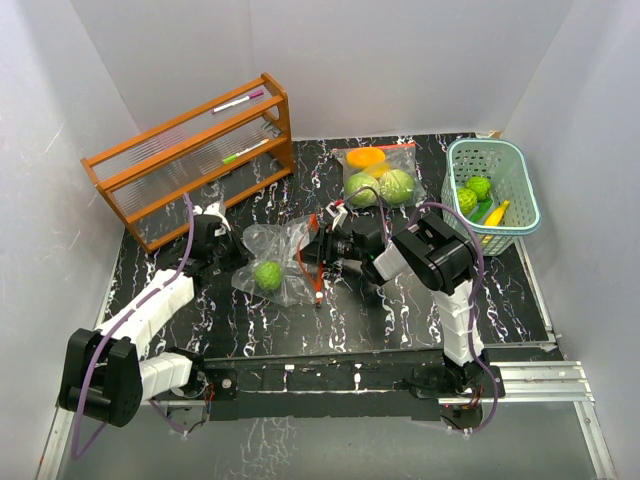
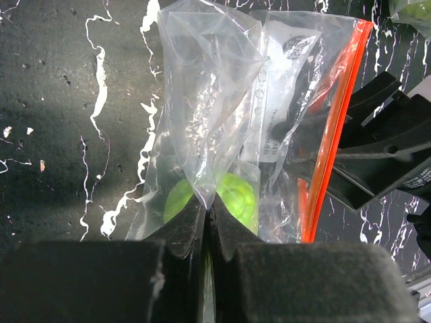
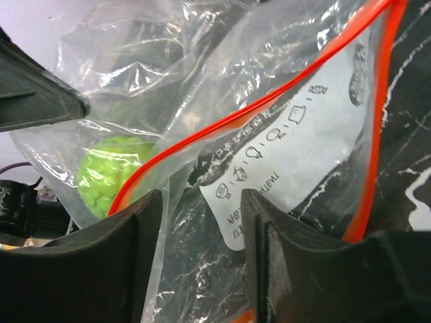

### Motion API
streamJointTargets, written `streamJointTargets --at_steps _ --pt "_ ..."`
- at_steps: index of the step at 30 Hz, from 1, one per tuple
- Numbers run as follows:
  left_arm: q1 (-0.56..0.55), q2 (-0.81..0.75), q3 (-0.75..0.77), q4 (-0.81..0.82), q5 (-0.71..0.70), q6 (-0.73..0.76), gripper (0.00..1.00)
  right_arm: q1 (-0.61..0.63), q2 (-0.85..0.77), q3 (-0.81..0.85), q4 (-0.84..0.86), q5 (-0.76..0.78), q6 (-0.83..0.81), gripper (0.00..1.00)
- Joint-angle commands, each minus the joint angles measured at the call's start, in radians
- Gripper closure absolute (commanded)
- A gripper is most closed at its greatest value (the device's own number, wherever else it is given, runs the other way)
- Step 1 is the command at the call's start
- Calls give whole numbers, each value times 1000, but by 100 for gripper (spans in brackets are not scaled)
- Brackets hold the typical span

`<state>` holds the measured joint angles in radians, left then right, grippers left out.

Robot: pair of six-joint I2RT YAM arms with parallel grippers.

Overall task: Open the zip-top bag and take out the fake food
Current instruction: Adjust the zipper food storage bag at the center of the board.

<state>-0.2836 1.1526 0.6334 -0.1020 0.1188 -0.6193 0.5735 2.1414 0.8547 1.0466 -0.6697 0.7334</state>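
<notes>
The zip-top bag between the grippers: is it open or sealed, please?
Open: the zip-top bag has its orange zip parted wide; green ball inside.

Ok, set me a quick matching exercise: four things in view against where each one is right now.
Things:
1. banana
2. orange piece
3. pink marker
4. left gripper

Places or states:
A. lying on the wooden rack
B. shut on the plastic of the near bag
C. in the teal basket
D. inside the far bag

Pairs: 1-C, 2-D, 3-A, 4-B
</notes>
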Motion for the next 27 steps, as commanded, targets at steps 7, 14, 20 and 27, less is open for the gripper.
streamJointTargets --at_steps 7,14,20,27 --pt "-2 5 -9 12 3 9 100 10 -29 43 -254 113 -109 90" --pt "-2 16 -13 29 -1 -1 100 38 49 69 -123 62 -16 91" --pt "-2 23 -30 25 -2 1 100 43 114 34 171 -45 144 90" --pt "-2 15 -30 18 -9 8 100 20 237 38 706 -148 512 82"
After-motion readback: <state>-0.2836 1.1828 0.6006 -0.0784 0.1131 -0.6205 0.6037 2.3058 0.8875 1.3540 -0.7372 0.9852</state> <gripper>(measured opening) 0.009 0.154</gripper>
